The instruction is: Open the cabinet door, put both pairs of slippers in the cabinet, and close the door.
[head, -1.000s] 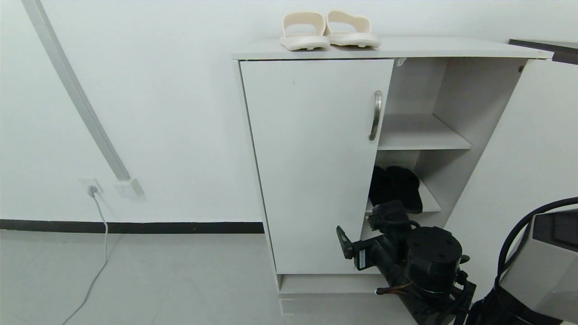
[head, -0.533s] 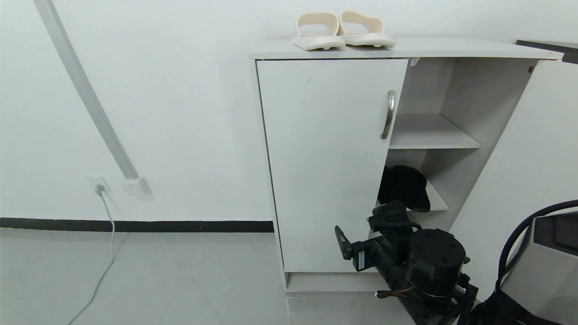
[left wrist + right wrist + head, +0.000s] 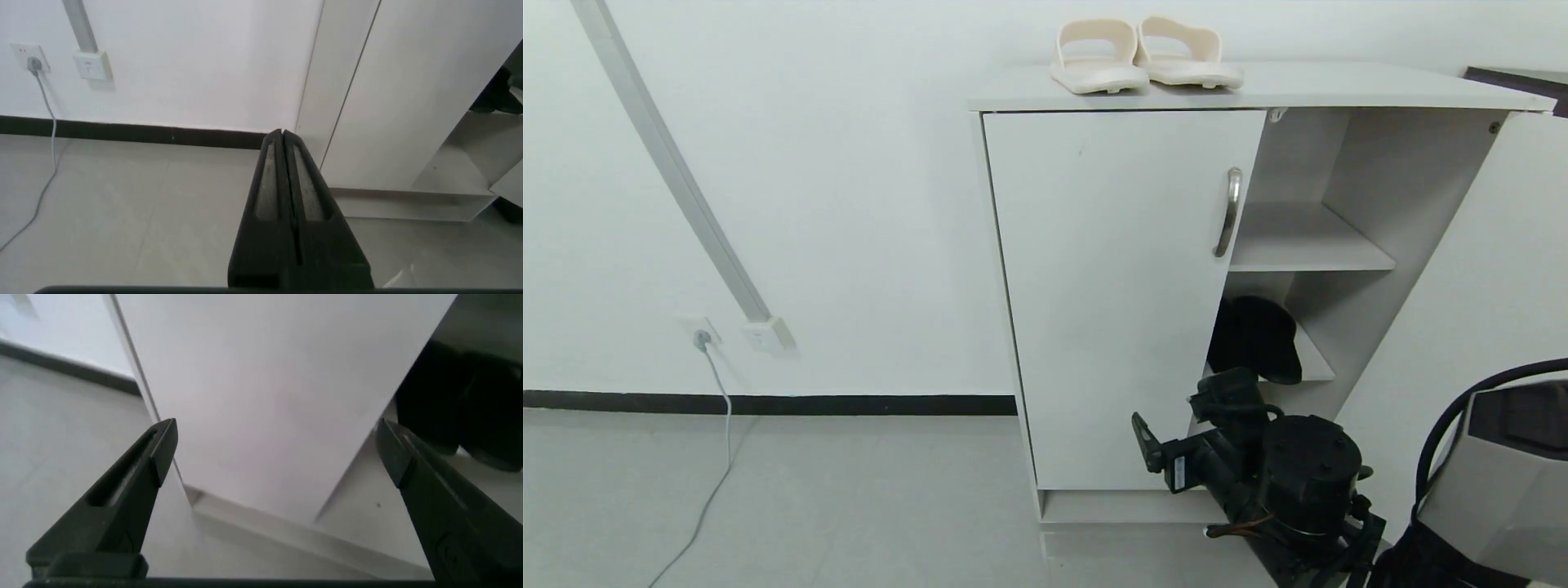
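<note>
Slippers half stowed: black pair inside, cream pair on top.
Cream slippers sit side by side on the cabinet top, above the closed left door; black slippers lie on the lower shelf behind the open right door. The right gripper hangs low by the closed door's bottom edge with its fingers spread wide, while the left gripper is pressed together, holding nothing. Likely risks are a high reach nudging one cream slipper off the top, or a carried pair catching the closed door's edge on the way in.
</note>
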Robot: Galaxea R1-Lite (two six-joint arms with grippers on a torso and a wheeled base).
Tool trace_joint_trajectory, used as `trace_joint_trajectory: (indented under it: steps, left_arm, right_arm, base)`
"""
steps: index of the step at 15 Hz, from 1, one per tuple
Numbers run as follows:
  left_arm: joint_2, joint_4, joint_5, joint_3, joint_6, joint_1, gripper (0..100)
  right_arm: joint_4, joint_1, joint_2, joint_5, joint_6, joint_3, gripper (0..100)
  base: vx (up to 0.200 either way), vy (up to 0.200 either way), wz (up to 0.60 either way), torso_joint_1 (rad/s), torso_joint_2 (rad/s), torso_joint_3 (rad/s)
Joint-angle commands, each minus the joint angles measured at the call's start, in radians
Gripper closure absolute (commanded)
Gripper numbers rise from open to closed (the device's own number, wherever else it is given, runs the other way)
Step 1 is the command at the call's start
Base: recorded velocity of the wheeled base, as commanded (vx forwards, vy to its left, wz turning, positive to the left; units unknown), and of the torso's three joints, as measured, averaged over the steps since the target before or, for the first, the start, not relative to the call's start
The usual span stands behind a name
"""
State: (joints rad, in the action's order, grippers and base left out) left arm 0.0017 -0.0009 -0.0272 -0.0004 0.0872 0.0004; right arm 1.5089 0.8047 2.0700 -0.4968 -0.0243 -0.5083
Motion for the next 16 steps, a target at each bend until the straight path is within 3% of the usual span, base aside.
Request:
trace_joint_trajectory:
  steps: [1, 16]
  left_arm:
    - [0.001, -0.004, 0.000, -0.001, 0.000, 0.000, 100]
    - [0.001, -0.002, 0.000, -0.001, 0.000, 0.000, 100]
  right_arm:
    - [0.005, -0.001, 0.004, 0.000, 0.000, 0.001, 0]
    - [0.033, -0.007, 0.010, 0.000, -0.016, 0.004, 0]
  base:
    - [0.000, 0.000, 0.00, 0.056, -0.51, -0.373]
    - [0.000, 0.000, 0.00, 0.131, -0.48, -0.336]
